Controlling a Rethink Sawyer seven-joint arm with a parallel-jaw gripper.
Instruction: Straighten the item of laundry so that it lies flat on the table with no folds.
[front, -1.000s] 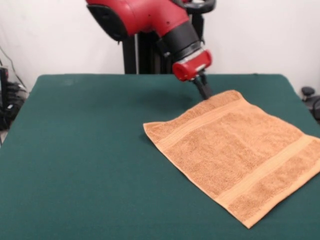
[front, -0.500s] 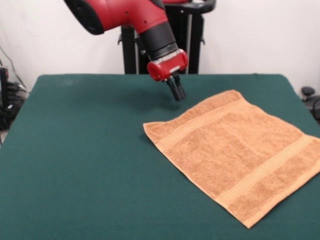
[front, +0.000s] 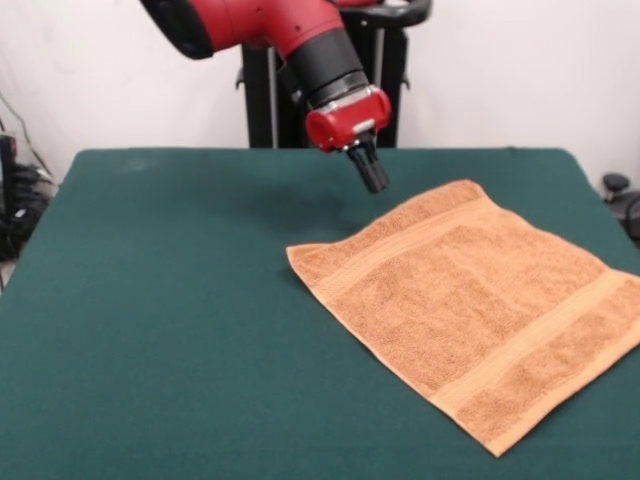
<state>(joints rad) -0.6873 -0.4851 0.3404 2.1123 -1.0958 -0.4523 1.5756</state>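
The item of laundry (front: 470, 305), an orange-tan towel with a woven band near two opposite edges, lies spread out flat on the table (front: 160, 330) at the right, its right corner reaching the picture's edge. My gripper (front: 375, 183) hangs above the green cloth just beyond the towel's far-left edge, clear of it. Its black fingers are pressed together and hold nothing.
The dark green table top stretches wide to the left of the towel. Black cables and equipment (front: 15, 200) sit off the table's left side, and a dark object (front: 620, 195) sits off its right side.
My gripper moved away from the towel's far corner, lifted and swung left, and has now come a little back to the right. The towel has stayed in place.
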